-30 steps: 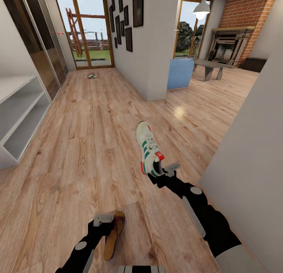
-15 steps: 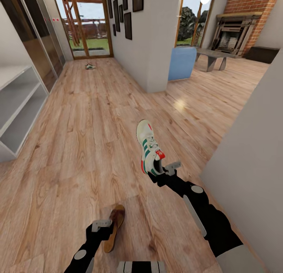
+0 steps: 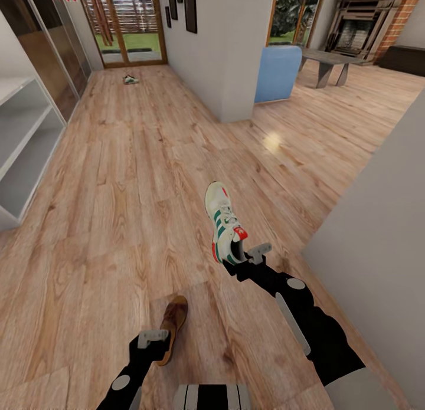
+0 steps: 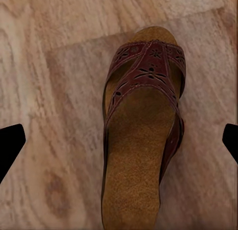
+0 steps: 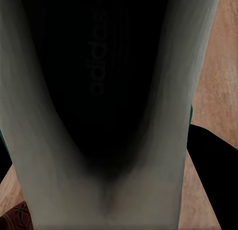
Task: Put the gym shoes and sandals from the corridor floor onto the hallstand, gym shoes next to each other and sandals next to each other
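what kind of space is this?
Likely a home corridor opening to a living room: wood plank floor, glass door at the far end, brick fireplace, and a sneaker held over the floor.

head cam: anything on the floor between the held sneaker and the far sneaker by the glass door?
Nothing. In the head view, bare corridor floor runs from the gym shoe at the right hand to the far gym shoe.

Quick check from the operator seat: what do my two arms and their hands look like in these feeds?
Both arms are matte black with round grey joint caps. The right arm carries a long pale grey strip along its forearm and turns light grey near the shoulder. Each hand, left hand and right hand, ends in a small blocky grey bracket on black. In the left wrist view the fingertips show as plain black wedges.
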### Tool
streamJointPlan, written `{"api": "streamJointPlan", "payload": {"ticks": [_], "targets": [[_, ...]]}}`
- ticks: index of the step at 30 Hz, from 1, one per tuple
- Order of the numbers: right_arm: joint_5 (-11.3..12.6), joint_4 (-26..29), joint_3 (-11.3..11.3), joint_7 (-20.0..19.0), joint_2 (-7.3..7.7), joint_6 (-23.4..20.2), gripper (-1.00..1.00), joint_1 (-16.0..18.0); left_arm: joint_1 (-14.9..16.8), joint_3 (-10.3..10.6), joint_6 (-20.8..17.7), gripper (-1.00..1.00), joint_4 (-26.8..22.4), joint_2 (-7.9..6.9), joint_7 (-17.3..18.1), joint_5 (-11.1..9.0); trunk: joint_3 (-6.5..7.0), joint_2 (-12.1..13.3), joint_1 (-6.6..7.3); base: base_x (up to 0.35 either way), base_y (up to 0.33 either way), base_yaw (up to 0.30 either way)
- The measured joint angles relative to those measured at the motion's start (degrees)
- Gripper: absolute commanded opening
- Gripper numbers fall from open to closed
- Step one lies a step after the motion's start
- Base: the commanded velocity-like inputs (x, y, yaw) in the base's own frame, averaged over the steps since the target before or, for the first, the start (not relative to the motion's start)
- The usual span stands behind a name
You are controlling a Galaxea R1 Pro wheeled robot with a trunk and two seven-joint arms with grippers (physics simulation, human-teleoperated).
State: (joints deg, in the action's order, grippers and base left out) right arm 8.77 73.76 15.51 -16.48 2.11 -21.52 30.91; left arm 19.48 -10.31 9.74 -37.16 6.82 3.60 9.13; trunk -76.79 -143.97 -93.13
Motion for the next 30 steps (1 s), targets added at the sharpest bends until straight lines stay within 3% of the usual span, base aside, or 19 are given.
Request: {"api": "streamJointPlan", "payload": {"ticks": [5,22,30], "targets": [[-0.11,0.00,-0.02,0.00,0.03,0.00,-1.00,0.00,0.00,0.18,0.25,1.00,-0.02,-0.05,0.05,0.04,-0.45,0.00,0.00,0.000,0.000,0.000],[-0.35,3.64,0.00,0.10,0.30,-0.15,-1.00,-0.11,0.43,0.85,0.41,1.00,-0.62,-0.06,0.21,0.62,-5.46,-0.23,-0.44,0.000,0.000,-0.048],[-0.31,3.77,-0.01,0.09,1.12,0.00,-1.00,-0.17,0.57,0.85,0.41,1.00,-0.54,-0.06,0.22,0.66,-5.50,-0.23,-0.44,0.000,0.000,-0.007]]}}
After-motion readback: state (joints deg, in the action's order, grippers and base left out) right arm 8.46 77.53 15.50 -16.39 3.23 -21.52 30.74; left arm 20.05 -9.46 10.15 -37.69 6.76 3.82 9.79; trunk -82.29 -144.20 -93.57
